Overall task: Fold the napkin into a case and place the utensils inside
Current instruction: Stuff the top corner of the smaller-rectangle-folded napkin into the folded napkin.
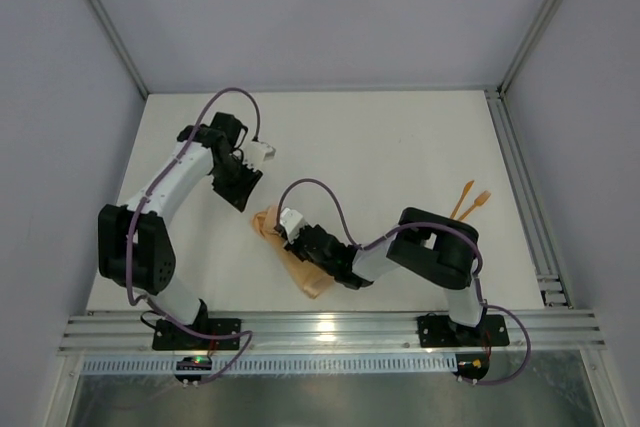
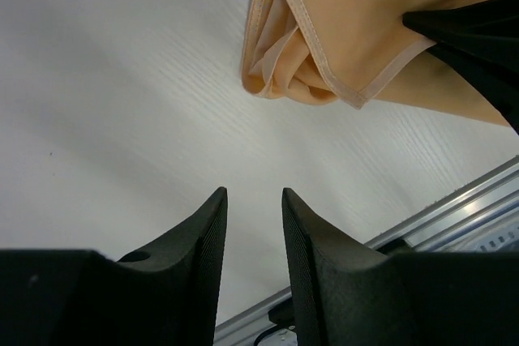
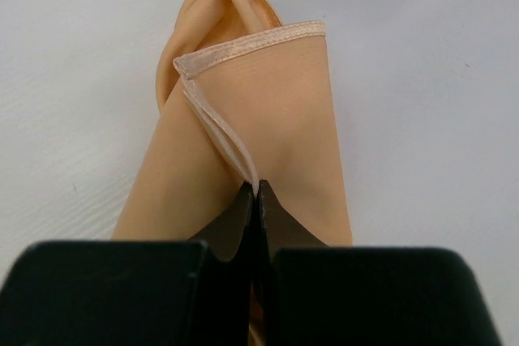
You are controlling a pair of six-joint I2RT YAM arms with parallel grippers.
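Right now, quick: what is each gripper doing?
Left gripper: open, empty, clear of the napkin.
Right gripper: closed, apparently pinching the napkin's hemmed edge.

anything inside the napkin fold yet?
The napkin shows only cloth layers at its open end; no cutlery pokes out. The utensils lie on the table, apart to the right. Deeper inside is hidden; the right hand covers part.

The napkin (image 3: 276, 119) is soft, faintly glossy cloth on a matt, finely grained white table (image 2: 122, 119).
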